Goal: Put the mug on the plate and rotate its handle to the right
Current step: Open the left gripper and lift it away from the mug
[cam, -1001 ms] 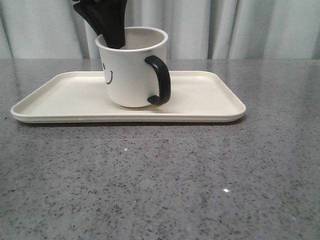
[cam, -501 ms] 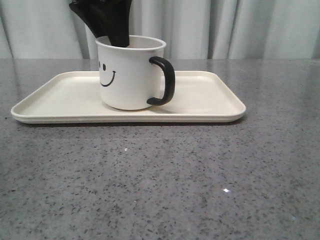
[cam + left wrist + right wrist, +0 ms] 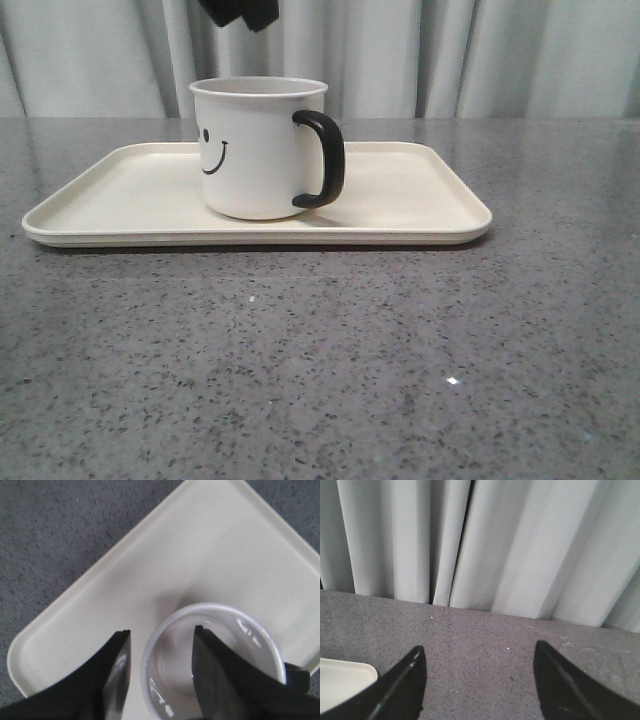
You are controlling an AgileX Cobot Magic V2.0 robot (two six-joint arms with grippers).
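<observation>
while upright on plate [image 3: 420, 200], mug [image 3: 255, 150] directly below open left gripper [image 3: 161, 632]

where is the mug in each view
Front view: the mug stands upright on the plate, left of centre, handle pointing right.
Left wrist view: seen from above, its open rim sits under the left pincer, one finger over each side of the wall.
Right wrist view: not in it; only a plate corner shows.
Shared landmark: the cream plate.
</observation>
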